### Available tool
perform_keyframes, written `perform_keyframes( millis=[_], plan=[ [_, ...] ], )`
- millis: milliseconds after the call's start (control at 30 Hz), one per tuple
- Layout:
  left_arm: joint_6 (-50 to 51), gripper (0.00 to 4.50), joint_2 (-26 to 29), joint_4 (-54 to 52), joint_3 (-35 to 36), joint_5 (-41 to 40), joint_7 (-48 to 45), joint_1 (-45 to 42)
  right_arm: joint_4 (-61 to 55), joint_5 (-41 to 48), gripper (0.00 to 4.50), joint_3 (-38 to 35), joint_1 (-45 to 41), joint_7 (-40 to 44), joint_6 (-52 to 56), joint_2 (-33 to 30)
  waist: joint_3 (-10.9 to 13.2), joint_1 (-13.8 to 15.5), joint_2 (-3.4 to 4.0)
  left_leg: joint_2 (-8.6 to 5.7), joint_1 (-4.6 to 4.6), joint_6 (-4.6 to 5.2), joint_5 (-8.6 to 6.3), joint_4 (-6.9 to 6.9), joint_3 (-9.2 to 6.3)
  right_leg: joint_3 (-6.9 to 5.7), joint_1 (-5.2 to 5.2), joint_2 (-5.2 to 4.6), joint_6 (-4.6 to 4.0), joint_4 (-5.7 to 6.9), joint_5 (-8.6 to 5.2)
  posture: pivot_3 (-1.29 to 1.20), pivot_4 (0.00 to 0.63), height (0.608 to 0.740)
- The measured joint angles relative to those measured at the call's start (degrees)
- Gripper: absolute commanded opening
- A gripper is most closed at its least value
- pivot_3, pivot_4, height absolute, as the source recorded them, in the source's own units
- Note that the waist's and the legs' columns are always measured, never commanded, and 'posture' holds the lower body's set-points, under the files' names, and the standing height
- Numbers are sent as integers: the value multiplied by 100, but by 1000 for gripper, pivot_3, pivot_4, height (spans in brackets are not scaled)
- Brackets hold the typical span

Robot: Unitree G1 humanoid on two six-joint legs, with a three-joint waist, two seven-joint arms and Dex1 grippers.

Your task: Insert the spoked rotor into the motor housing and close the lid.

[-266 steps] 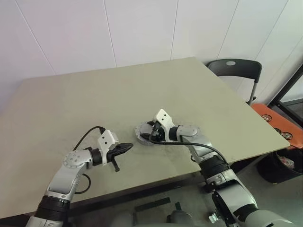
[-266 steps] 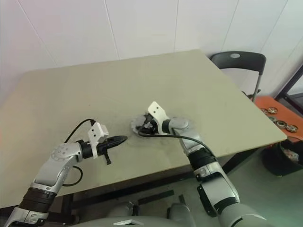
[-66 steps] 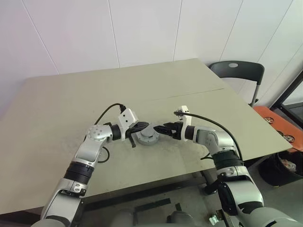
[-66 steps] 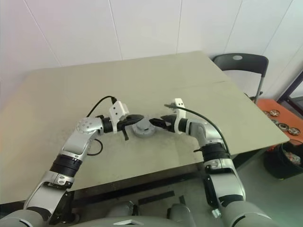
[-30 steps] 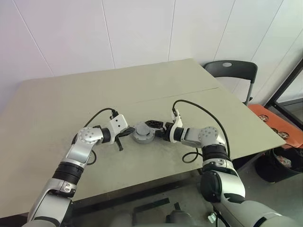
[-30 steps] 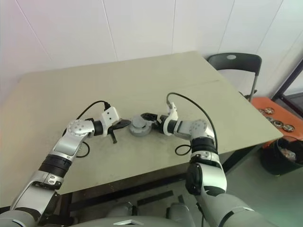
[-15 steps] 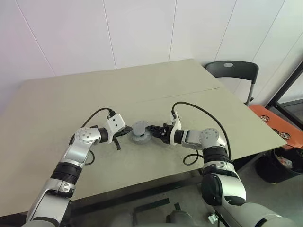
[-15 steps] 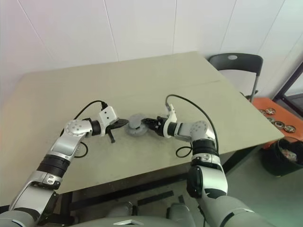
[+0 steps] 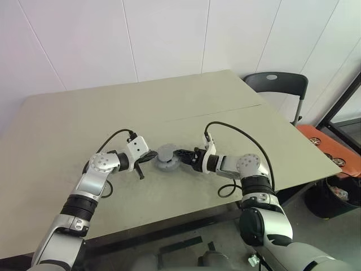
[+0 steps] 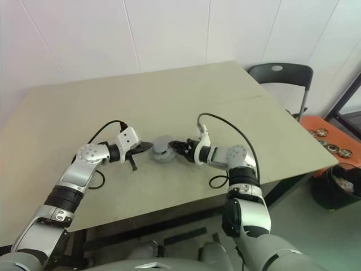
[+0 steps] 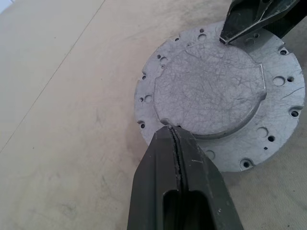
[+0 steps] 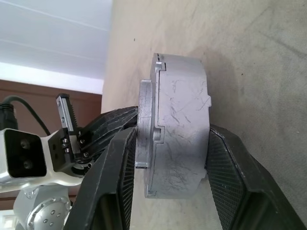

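Note:
A round grey assembly [image 9: 166, 156] sits mid-table between both grippers. Its top is the lid [image 11: 211, 91], a scratched grey disc with a holed flange, lying on the motor housing [image 12: 180, 124]. The spoked rotor is hidden. My left gripper [image 11: 173, 132] is shut, its tip at the lid's flange edge on the left side. My right gripper [image 12: 172, 134] is shut on the motor housing from the right, one finger on the lid face and the other finger under the body. The assembly looks slightly tilted off the table.
The beige table [image 9: 84, 118] has open room all around the assembly. A black chair [image 9: 276, 84] stands past the table's far right corner. An orange tray [image 9: 333, 152] with small round parts lies low on the right.
My right gripper's fingers have come together around the housing and lid, and the assembly has shifted a little toward my left gripper. The left gripper stays shut in place.

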Motion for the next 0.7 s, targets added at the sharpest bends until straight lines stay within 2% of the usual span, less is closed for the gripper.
perform_keyframes(
  millis=[67,200,467,700],
  plan=[
    [-34,0,-12,-10,38,-10,-1,-2,-25,37,1190,-70,69,2,9,10,2,6,-1,-1,-12,0,0,-1,0,0,-10,-1,0,-2,0,0,0,740],
    [-112,0,-69,-25,97,-12,23,-5,-181,149,1185,-176,123,16,85,26,2,7,-1,-3,-102,-1,4,11,1,0,-97,0,1,12,1,0,0,740],
    [-141,0,-137,2,160,-9,146,-7,-338,157,1185,-94,204,66,75,31,4,4,-1,-4,-101,-1,4,8,7,-1,-98,4,2,11,1,0,0,740],
    [-233,0,-577,451,653,-169,1060,-433,-334,200,1185,46,199,207,-183,219,7,-2,-9,-3,-98,0,5,10,7,0,-97,7,5,17,3,0,0,740]
  ],
)
